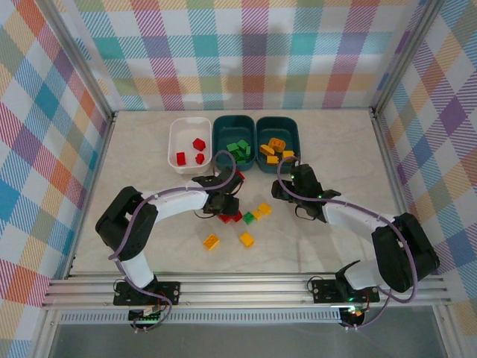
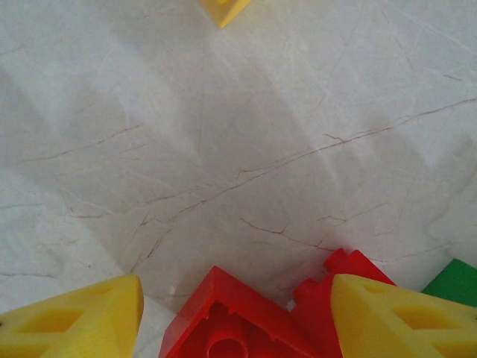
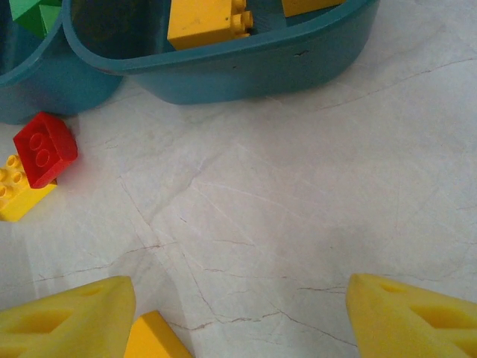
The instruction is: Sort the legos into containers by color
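Observation:
My left gripper [image 1: 225, 209] sits low over a cluster of loose legos. Its yellow fingers [image 2: 402, 317] stand open on either side of an upside-down red lego [image 2: 223, 321]. A second red lego [image 2: 350, 267] touches it on the right, beside a green one [image 2: 456, 282]. My right gripper [image 1: 287, 183] hovers open [image 3: 240, 282] over bare table in front of the teal container [image 3: 246, 63] holding orange legos [image 3: 205, 21]. An orange lego corner [image 3: 153, 339] shows by its left finger. The white container [image 1: 176, 142] holds red legos, and the middle teal container [image 1: 220, 142] holds green ones.
Loose yellow and orange legos [image 1: 211, 241] [image 1: 247, 239] [image 1: 264, 209] lie near the table's middle. A red lego [image 3: 45, 148] rests against a yellow one [image 3: 16, 195] in front of the green-filled tub [image 3: 52, 86]. Metal frame posts and checked walls enclose the table.

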